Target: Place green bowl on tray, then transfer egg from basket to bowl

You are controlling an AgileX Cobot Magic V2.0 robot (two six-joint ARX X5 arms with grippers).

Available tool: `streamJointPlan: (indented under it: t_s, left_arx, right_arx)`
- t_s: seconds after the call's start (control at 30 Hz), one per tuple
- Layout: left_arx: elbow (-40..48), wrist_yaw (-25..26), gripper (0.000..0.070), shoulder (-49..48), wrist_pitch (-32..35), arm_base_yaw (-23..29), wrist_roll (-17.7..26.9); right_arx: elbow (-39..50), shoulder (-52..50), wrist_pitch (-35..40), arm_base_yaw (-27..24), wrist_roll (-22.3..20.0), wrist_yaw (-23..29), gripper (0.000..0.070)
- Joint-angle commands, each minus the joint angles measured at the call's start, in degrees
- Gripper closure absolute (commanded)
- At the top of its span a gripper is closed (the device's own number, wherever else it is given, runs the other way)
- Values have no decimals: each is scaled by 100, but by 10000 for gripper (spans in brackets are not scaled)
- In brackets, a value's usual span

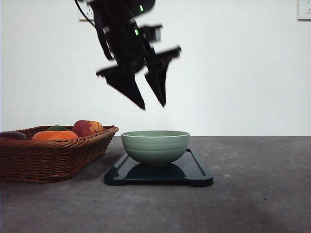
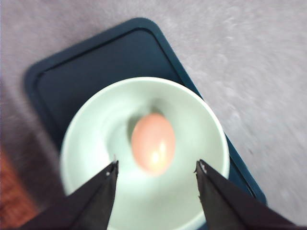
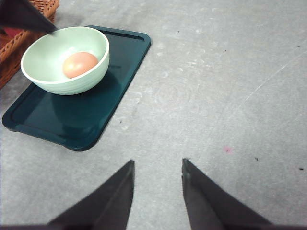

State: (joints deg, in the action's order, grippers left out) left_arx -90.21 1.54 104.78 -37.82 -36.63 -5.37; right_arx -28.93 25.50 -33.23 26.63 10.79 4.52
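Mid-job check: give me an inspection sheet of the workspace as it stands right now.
Surface: grey table, a small pink speck on it.
Job's things: green bowl sits on the tray; egg lies inside the bowl; basket stands beside the tray.
Clutter: orange fruit, red fruit and other produce in the basket.
Grippers: left pincer open, empty, above the bowl; right pincer open, empty, over bare table.
Cables: a black one running up behind the left arm.
Surroundings: white wall, a wall outlet.
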Motion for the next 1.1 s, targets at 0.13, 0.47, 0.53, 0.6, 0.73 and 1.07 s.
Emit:
streamJointPlan:
  t_s: [0.13,0.47,0.53,0.6,0.73,1.07]
  left_arx:
    - [567,237,378,-844,90,150,236]
    - [2819,476,378,-3093,829,483,143]
    - [3214,474,378,-3545,861,555,119]
    - [3562,474,378,-3957,900,644,23]
    - [4154,474,378,-4724,906,862,-207]
    - [5193,424,379,-6077,904,1152,-825]
  right_arx:
    - [-42,26,64,35,35,5,506]
    - [-42,28,91,35,33,-106,502]
    - [-42,28,119,35,19,-199,501]
    - [-42,27,144,35,-50,-294,501]
    - [-42,46,160,37,-122,-365,501]
    - [-42,726,523,64,-288,-773,500]
